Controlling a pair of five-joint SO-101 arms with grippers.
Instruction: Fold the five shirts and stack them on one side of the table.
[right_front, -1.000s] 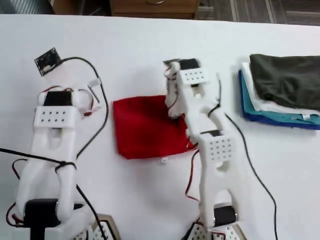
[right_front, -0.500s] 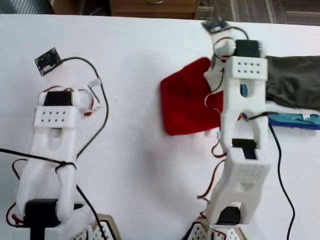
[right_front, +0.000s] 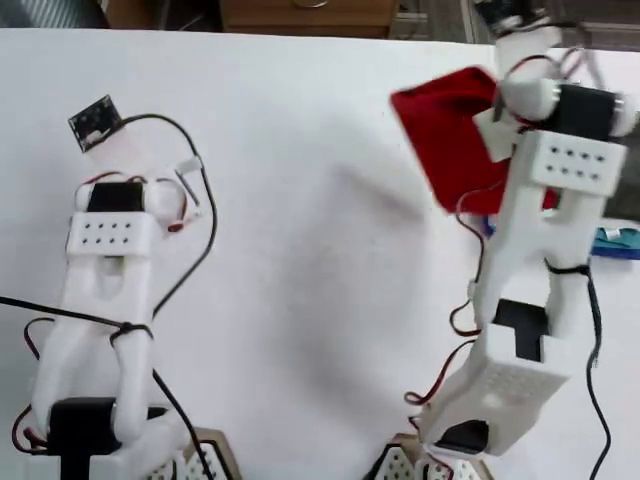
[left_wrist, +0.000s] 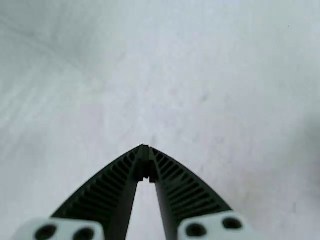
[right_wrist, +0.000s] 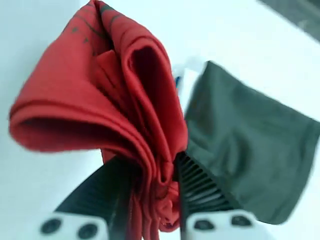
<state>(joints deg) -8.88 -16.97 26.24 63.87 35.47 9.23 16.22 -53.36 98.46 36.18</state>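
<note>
A folded red shirt (right_front: 450, 135) hangs in the air at the table's far right, held by my right gripper (right_front: 500, 110), which is shut on its edge. In the right wrist view the red shirt (right_wrist: 107, 95) bunches between the black fingers (right_wrist: 200, 187), and the dark olive shirt (right_wrist: 245, 150) on top of the stack lies below it. A blue edge of the stack (right_front: 615, 243) peeks out beside the right arm, which covers most of it. My left gripper (left_wrist: 145, 162) is shut and empty, over bare white table; its arm (right_front: 108, 235) rests at the left.
A white table (right_front: 300, 250) spans the view, its far edge bordering wooden furniture (right_front: 305, 15). Black and red cables (right_front: 195, 215) loop beside the left arm. A small dark camera module (right_front: 95, 120) sits at the far left.
My right arm has lifted the red shirt off the table's middle and swung it rightwards and away, up over the stack. The left arm has stayed still.
</note>
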